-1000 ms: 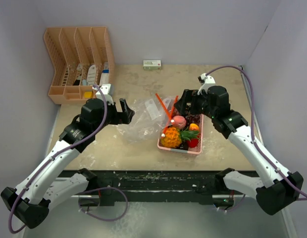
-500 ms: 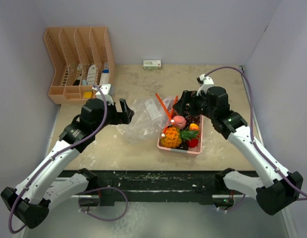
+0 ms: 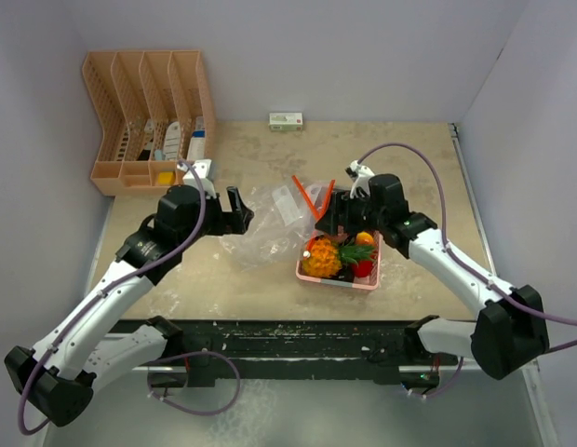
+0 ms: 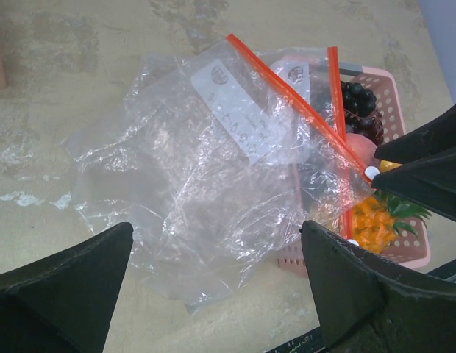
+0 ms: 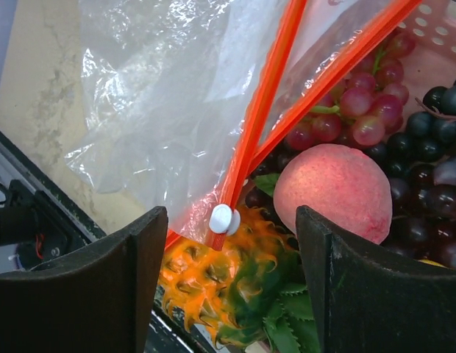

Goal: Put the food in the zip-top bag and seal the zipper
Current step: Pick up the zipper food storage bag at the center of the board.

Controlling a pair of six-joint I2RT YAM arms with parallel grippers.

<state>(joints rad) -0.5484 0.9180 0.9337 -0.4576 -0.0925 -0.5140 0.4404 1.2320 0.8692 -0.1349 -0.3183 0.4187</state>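
Observation:
The food lies in a pink tray [image 3: 370, 282]: an orange pineapple [image 5: 202, 283] with green leaves, a pink peach [image 5: 335, 187], red-purple grapes [image 5: 360, 103] and dark grapes [image 5: 434, 195]. A clear zip-top bag [image 3: 265, 228] lies crumpled to the tray's left. Its orange zipper [image 5: 261, 110] drapes over the tray's left edge, and the white slider [image 5: 224, 219] rests on the pineapple. My right gripper [image 5: 232, 287] stands open just above the pineapple and slider, holding nothing. At the bag's left edge my left gripper [image 4: 213, 294] hovers wide open and empty.
An orange file organizer [image 3: 149, 121] holding small items stands at the back left. A small box [image 3: 286, 119] sits against the back wall. Walls close the table in on the left, back and right. The right gripper's dark fingers [image 4: 434, 165] show at the left wrist view's right edge.
My right arm has swung left and down over the tray, hiding the peach from above, and its jaws have narrowed a little. The left arm has barely moved.

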